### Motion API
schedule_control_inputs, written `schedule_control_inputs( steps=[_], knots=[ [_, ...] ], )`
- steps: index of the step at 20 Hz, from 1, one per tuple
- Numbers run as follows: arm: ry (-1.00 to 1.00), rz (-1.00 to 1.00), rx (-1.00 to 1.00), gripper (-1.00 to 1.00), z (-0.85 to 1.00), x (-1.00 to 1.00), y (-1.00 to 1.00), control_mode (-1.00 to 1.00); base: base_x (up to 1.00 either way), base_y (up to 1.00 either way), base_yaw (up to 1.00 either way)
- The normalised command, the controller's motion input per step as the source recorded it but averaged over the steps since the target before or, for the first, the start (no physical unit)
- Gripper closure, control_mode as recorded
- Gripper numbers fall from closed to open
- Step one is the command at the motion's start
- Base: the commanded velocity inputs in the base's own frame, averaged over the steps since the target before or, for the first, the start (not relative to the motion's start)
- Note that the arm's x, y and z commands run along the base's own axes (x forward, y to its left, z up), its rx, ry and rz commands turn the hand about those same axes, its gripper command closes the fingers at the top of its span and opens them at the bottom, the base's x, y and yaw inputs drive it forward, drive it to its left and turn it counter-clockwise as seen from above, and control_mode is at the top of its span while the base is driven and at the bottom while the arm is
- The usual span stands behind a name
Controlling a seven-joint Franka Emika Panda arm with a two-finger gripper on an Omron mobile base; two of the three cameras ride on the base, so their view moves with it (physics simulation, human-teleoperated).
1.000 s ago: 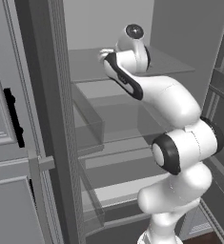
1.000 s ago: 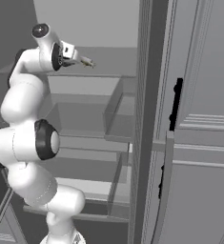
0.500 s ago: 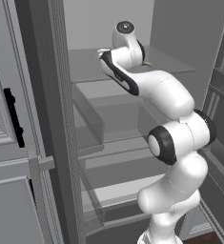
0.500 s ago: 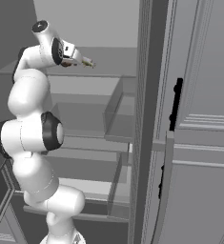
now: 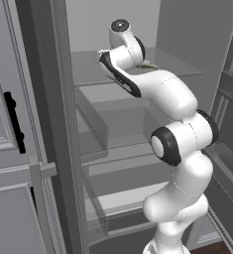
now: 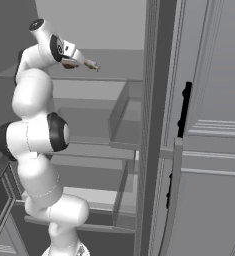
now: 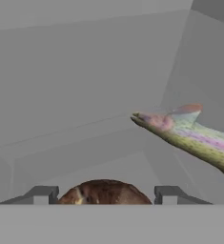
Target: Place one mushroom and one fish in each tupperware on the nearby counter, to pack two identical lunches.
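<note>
The end effector (image 7: 103, 196) sits high inside the open fridge, level with the top shelf (image 5: 88, 69). Its two dark fingertips (image 7: 43, 194) stand spread, with a brown mushroom (image 7: 103, 193) lying between them; the fingertips stand a little clear of the cap on either side, and whether they touch it cannot be told. Ahead of the end effector and to its right in the hand view, a fish (image 7: 189, 136) with a greenish, pink-streaked body lies on that shelf, its pointed end toward the middle. In the right base view the fish (image 6: 91, 65) shows just beyond the end effector (image 6: 73, 63).
</note>
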Motion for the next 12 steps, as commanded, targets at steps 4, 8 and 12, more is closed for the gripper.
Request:
schedule_control_inputs(
  steps=[4, 8, 12],
  knots=[
    [0.00, -0.18, -0.04, 1.00, -0.34, -0.32, 0.00, -1.00, 0.00, 0.00, 0.00],
    [-0.10, -0.17, -0.03, 1.00, -0.02, -0.76, 0.00, -1.00, 0.00, 0.00, 0.00],
    [-0.19, -0.18, -0.02, 1.00, 0.00, -1.00, -0.17, -1.00, 0.00, 0.00, 0.00]
  ],
)
